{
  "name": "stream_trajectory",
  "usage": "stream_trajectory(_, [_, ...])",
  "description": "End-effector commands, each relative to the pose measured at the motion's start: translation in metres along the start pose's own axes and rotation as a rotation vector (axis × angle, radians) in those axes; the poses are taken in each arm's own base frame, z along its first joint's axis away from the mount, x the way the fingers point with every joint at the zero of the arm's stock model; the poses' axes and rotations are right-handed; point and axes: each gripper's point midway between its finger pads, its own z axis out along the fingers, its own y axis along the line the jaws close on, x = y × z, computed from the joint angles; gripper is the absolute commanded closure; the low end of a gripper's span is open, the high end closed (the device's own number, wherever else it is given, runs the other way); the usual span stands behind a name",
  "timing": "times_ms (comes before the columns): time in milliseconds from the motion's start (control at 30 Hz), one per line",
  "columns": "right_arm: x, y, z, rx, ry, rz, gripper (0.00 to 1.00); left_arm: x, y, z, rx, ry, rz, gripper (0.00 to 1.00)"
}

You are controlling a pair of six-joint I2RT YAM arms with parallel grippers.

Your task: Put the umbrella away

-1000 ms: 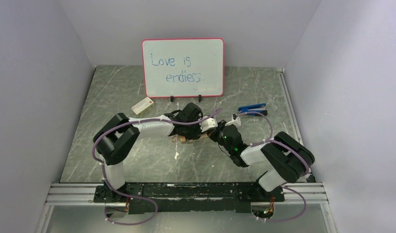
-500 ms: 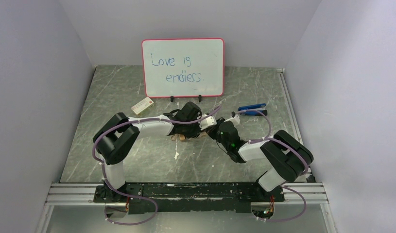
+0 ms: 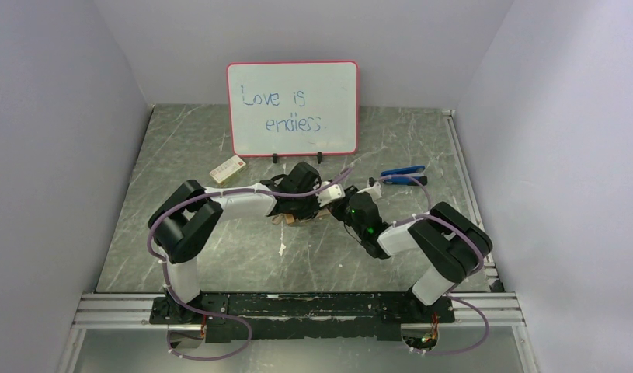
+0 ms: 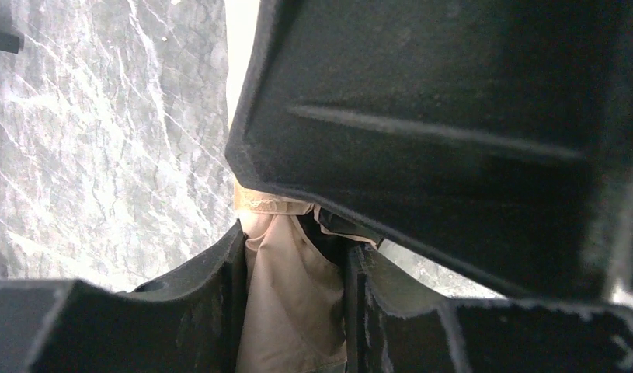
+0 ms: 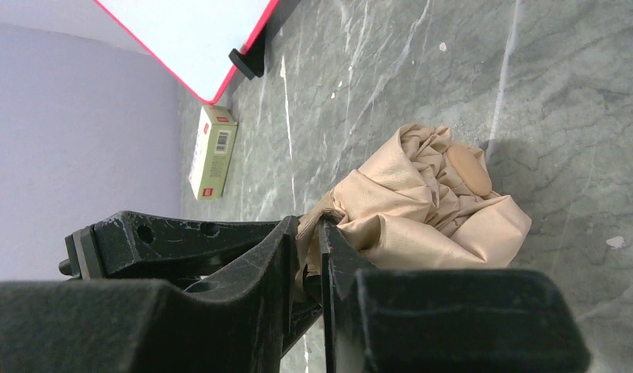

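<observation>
The umbrella [image 3: 291,221] lies folded into a small tan bundle in the middle of the table, between my two grippers. In the right wrist view the umbrella [image 5: 422,210] shows crumpled fabric and its pale orange handle end [image 5: 468,171]. My left gripper [image 3: 321,203] comes in from the left and is shut on a fold of the umbrella [image 4: 290,295], seen between the left gripper's [image 4: 295,241] jaws. My right gripper [image 3: 342,210] meets it from the right. The right gripper's [image 5: 309,225] jaws stand slightly apart with a strip of tan fabric lying between them.
A red-framed whiteboard [image 3: 292,109] stands at the back, with a small white-red box [image 3: 227,169] at its left foot. A blue-black clip tool [image 3: 402,172] lies at the back right. The right arm's black body [image 4: 453,116] fills the left wrist view's upper right.
The right arm has pushed left, closer to the left gripper, and its jaws have parted a little. The left gripper has kept its hold on the fabric.
</observation>
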Motion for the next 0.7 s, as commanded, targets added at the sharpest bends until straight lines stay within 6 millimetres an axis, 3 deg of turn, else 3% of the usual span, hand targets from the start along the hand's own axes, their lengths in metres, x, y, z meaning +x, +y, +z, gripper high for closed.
stream_trajectory(0, [0.0, -0.009, 0.009, 0.018, -0.007, 0.025, 0.78, 0.088, -0.057, 0.002, 0.188, 0.284, 0.099, 0.95])
stream_trajectory(200, [0.002, -0.007, 0.012, -0.016, -0.001, 0.047, 0.69, 0.088, -0.058, 0.003, 0.192, 0.285, 0.1, 0.95])
stream_trajectory(667, [0.014, -0.02, 0.019, 0.043, 0.07, 0.041, 0.77, 0.088, -0.054, 0.006, 0.164, 0.292, 0.099, 0.95])
